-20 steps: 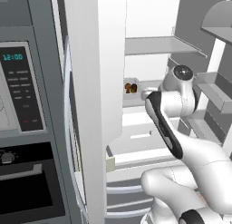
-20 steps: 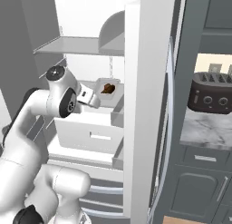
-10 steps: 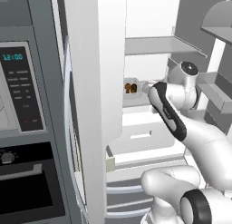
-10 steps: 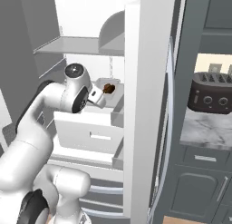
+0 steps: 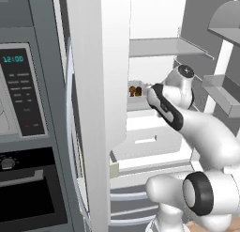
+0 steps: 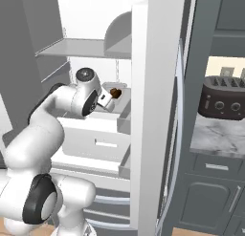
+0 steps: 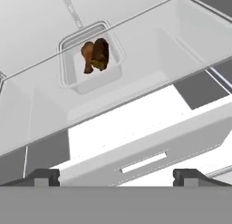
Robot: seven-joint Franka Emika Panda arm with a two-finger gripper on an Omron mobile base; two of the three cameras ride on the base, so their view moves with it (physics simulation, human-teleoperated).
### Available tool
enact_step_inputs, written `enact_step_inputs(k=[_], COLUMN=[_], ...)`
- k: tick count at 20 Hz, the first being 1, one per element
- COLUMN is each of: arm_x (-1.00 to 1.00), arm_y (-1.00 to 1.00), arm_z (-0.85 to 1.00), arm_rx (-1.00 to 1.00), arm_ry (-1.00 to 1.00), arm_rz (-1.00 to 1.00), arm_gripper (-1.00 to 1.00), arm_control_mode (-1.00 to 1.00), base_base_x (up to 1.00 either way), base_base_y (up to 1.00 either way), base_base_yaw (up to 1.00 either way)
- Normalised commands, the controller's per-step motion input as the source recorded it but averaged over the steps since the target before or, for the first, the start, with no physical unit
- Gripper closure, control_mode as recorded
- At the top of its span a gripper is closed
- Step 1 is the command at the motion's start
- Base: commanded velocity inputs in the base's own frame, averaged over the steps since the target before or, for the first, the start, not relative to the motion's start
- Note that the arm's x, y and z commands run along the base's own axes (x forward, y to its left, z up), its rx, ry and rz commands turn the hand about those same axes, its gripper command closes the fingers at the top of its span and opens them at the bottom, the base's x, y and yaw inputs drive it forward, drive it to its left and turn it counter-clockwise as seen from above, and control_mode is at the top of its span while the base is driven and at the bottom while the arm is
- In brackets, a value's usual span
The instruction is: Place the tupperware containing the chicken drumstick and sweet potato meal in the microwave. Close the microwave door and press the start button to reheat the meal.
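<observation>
Translucent white plastic tupperware (image 7: 92,59), holding the brown drumstick meal, sits on the glass fridge shelf (image 7: 149,46), well ahead of the gripper (image 7: 115,175), whose fingers are spread wide. Reaching is underway; further advance is needed before closing.

the white arm (image 5: 197,127) rises from the base, bends at a dark elbow joint and reaches far forward at mid height. the gripper (image 7: 116,175) points ahead, its 2 dark fingertips (image 7: 43,177) spread wide apart with nothing between them.
</observation>
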Motion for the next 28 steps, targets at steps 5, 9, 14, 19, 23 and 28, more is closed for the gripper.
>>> enact_step_inputs(k=[5, 9, 14, 19, 23, 28], arm_x=[0.64, 0.64, 0.6, 0.56, 0.44, 0.42], arm_y=[0.11, 0.19, 0.12, 0.0, 0.0, 0.0], arm_z=[-0.27, -0.2, -0.1, -0.01, -0.18, -0.26], arm_rx=[0.0, 0.0, 0.0, 0.05, 0.05, 0.04], arm_ry=[0.04, 0.05, 0.02, 0.0, 0.0, 0.0], arm_rz=[-0.02, -0.02, -0.02, -0.05, -0.06, -0.06], arm_gripper=[-1.0, -1.0, -1.0, -1.0, -1.0, -1.0], arm_control_mode=[-1.0, -1.0, -1.0, -1.0, -1.0, -1.0], base_base_x=[0.0, 0.0, 0.0, 0.0, 0.0, 0.0], base_base_y=[0.0, 0.0, 0.0, 0.0, 0.0, 0.0], base_base_yaw=[0.0, 0.0, 0.0, 0.0, 0.0, 0.0])
